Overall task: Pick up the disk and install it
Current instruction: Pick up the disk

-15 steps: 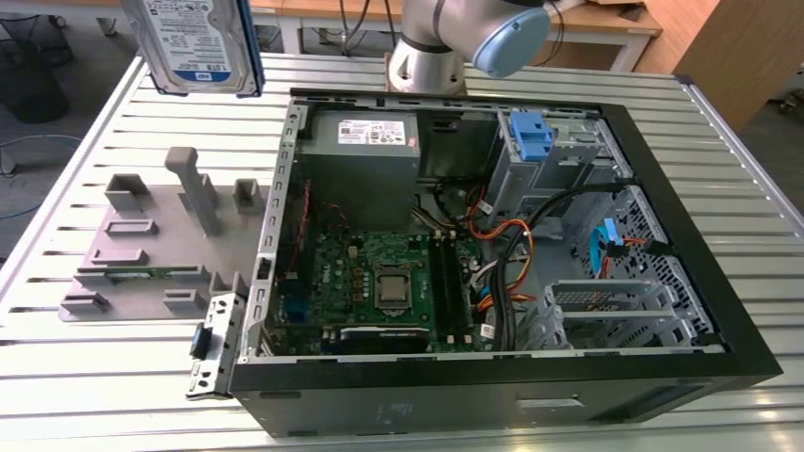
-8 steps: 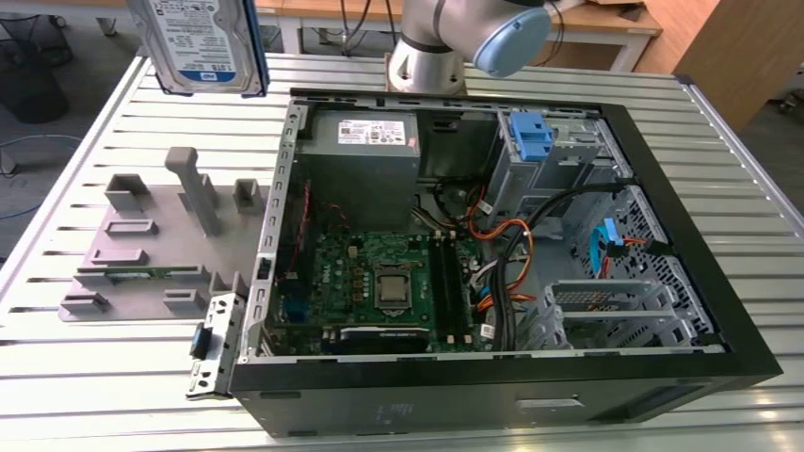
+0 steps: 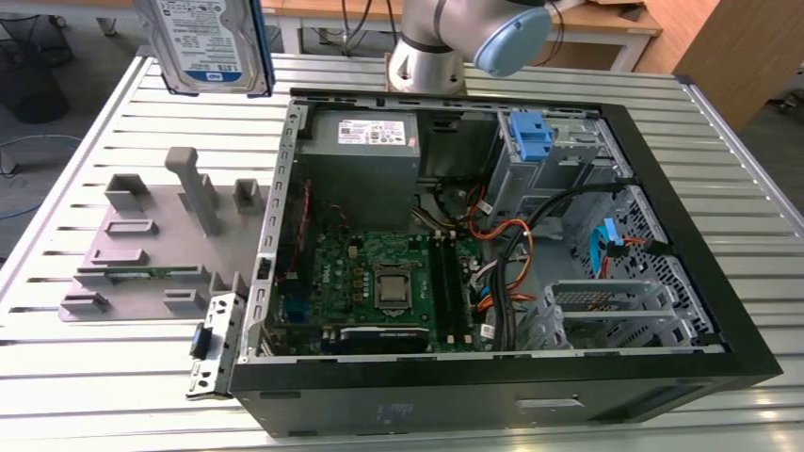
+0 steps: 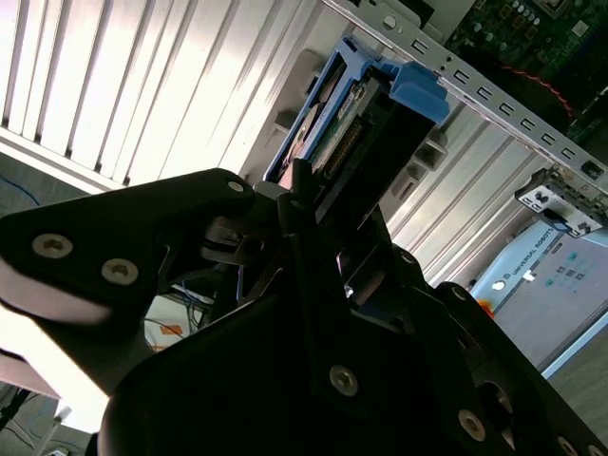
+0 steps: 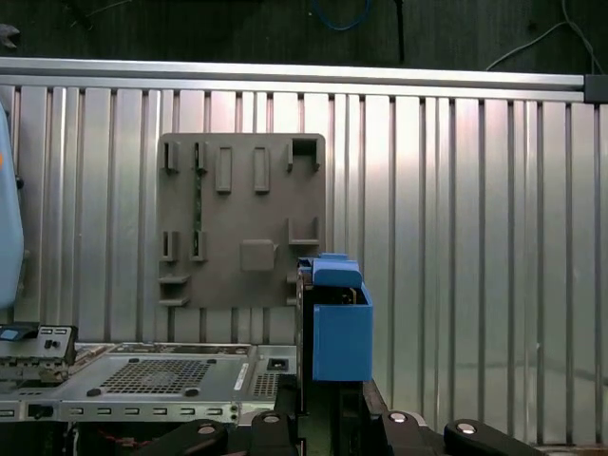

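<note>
The slatted worktop (image 3: 101, 377) carries the open computer case (image 3: 477, 395). Pick-up looks done to me, install not yet. The disk (image 3: 207, 42) hangs clear above the worktop, just outside the case's wall on the exterior view's left, and my hand (image 4: 332, 190) is clamped on its blue-framed body. Next, I judge, the carrier must be squared to a bay inside the case.

A ribbed metal counter (image 3: 113, 395) of long pale slats spans the scene, and in the second wrist view its slats (image 4: 142, 76) catch bright light. On the far side stands a wooden desk (image 3: 603, 24), with a wooden panel (image 3: 741, 47) at the exterior view's right. Off the counter's edge, at the exterior view's left, lies grey floor (image 3: 19, 188). In the first wrist view a blue cable (image 5: 337, 14) lies on dark floor.
</note>
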